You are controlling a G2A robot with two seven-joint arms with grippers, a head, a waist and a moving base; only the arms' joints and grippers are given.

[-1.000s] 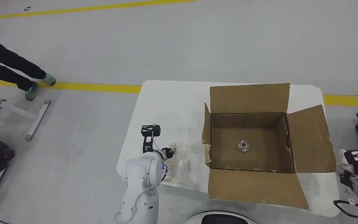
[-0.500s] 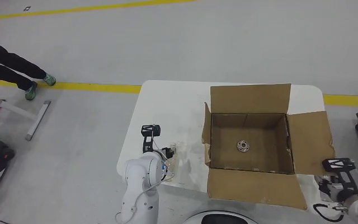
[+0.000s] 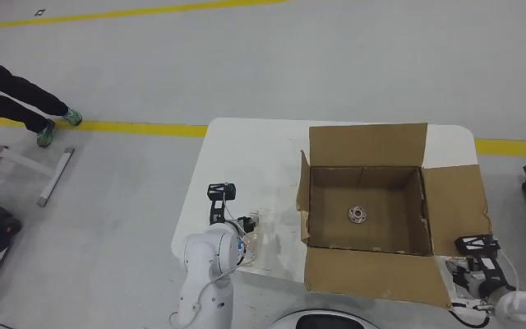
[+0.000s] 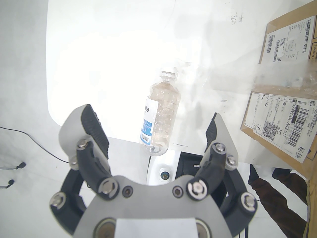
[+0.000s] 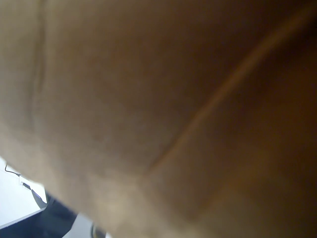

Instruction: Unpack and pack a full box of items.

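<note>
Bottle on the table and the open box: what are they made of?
Clear ribbed bottle: likely thin transparent plastic, glossy; see-through walls, white cap. Brown open box: apparently matte cardboard; folded flaps, creases, stuck-on printed labels.

box (image 3: 368, 146) — brown | table (image 3: 246, 156) white | bottle (image 4: 165, 115) clear, label (image 4: 148, 122) blue-white | left gripper (image 4: 151, 118) silver-black | floor stripe (image 3: 131, 127) — yellow
</note>
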